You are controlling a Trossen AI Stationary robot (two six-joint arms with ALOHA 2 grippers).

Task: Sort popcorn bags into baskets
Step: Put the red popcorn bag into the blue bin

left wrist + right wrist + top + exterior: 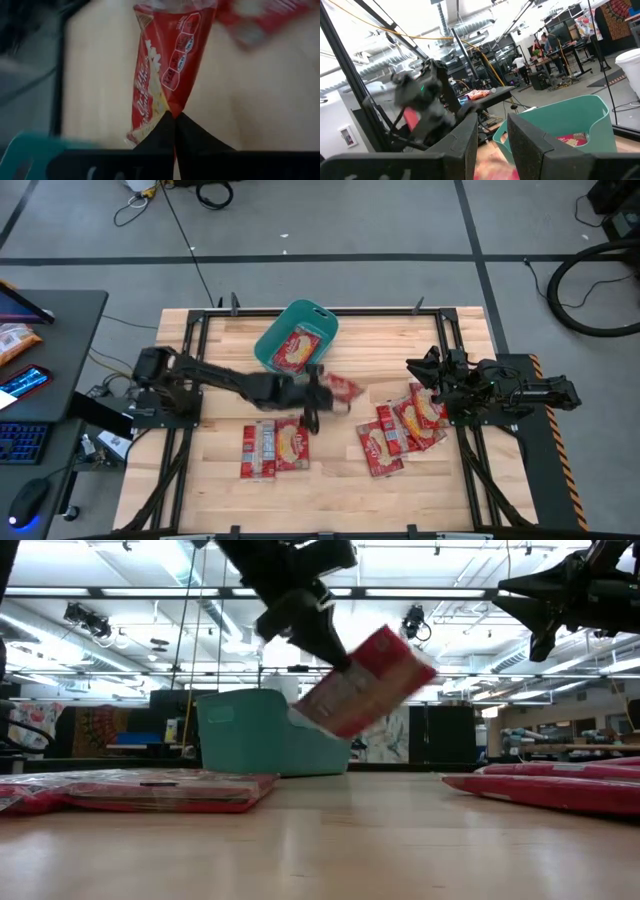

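Left end effector (322, 385): closed on one bag (341, 388), pinching its edge; bag lifted off the desk (330, 465), tilted, just at 4 o'clock of the tub (296, 337).
Right end effector (420, 370): part open, holding nothing, raised at the desk's 3 o'clock side, above the right-hand bags.
Tub: teal, at the desk's 12 o'clock edge; one bag (294, 349) lies inside.
Bags, 7 o'clock: a pair (273, 449) lies flat, side by side.
Bags, 4 o'clock: a pile (402, 430) lies overlapping, near the right arm.
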